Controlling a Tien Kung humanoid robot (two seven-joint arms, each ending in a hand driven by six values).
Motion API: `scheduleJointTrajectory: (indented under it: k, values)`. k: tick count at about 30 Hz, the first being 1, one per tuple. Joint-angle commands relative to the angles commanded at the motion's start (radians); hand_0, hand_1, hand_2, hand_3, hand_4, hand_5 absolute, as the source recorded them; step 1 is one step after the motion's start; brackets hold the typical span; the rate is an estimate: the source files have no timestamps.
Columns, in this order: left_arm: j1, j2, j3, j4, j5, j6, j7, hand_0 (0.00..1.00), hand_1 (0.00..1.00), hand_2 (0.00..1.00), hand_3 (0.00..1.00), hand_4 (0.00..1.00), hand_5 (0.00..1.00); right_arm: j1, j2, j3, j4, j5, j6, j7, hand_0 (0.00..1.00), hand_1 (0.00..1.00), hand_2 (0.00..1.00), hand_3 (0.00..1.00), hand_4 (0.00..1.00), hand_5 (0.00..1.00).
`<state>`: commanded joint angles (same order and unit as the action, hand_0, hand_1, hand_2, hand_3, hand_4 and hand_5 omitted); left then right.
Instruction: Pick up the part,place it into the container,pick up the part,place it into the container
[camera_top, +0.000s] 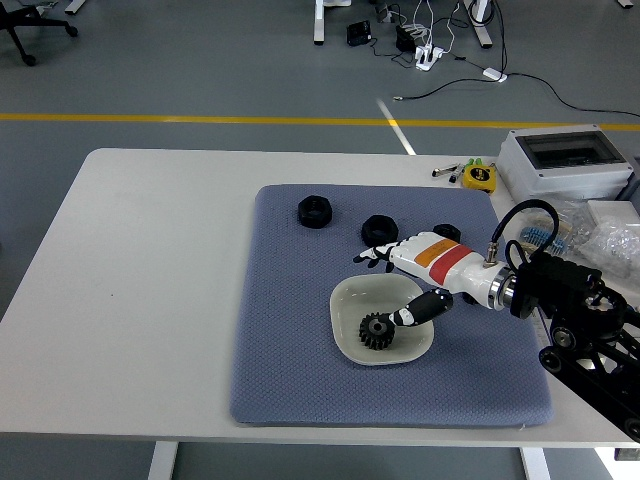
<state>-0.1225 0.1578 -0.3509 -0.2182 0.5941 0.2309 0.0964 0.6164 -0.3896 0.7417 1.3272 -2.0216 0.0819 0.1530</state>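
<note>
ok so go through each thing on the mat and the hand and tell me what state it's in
gear: lying in the bowl, not held
bowl: upright on the mat, holding one gear
far left nut: loose on the mat
middle nut: loose on the mat, beside the fingers
right nut: partly hidden behind the hand
right hand: open, empty, above the bowl's far rim
mat: flat on the table
</note>
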Motion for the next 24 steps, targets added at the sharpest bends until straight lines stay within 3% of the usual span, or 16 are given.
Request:
scheduleJointTrajectory:
  k: [1,2,8,9,19,24]
  values:
    - [0.0,0.0,0.0,0.0,0.001,0.0,0.0,0.703,0.631,0.709,0.616,0.712,0.679,-0.001,-0.002,0.013,-0.005,0.001,0.002,-0.003,0.483,0.624,0.751,0.853,0.863,0.345]
    - [0.001,0.0,0.0,0.0,0.001,0.0,0.001,0.704,0.631,0.711,0.616,0.712,0.679,-0.002,-0.005,0.024,-0.012,0.002,0.005,-0.005,0.443,0.6,0.712,0.748,0.849,0.373]
    - [0.004,0.0,-0.001,0.0,0.001,0.0,0.001,0.704,0.631,0.711,0.616,0.712,0.679,-0.01,-0.031,0.075,-0.072,0.01,0.02,-0.01,0.443,0.6,0.712,0.748,0.849,0.373]
    - [0.004,0.0,-0.002,0.0,0.002,0.0,0.001,0.703,0.632,0.712,0.617,0.711,0.679,-0.012,-0.035,0.079,-0.08,0.012,0.021,-0.01,0.417,0.582,0.691,0.674,0.857,0.362]
    - [0.01,-0.003,-0.004,-0.001,0.008,-0.003,0.003,0.705,0.638,0.712,0.618,0.712,0.681,-0.066,-0.07,0.125,-0.175,0.01,0.021,-0.009,0.416,0.576,0.684,0.651,0.854,0.362]
    - [0.01,-0.005,-0.005,-0.001,0.014,-0.004,0.004,0.703,0.639,0.713,0.617,0.711,0.682,-0.073,-0.067,0.12,-0.204,0.015,0.013,-0.003,0.415,0.57,0.682,0.644,0.854,0.362]
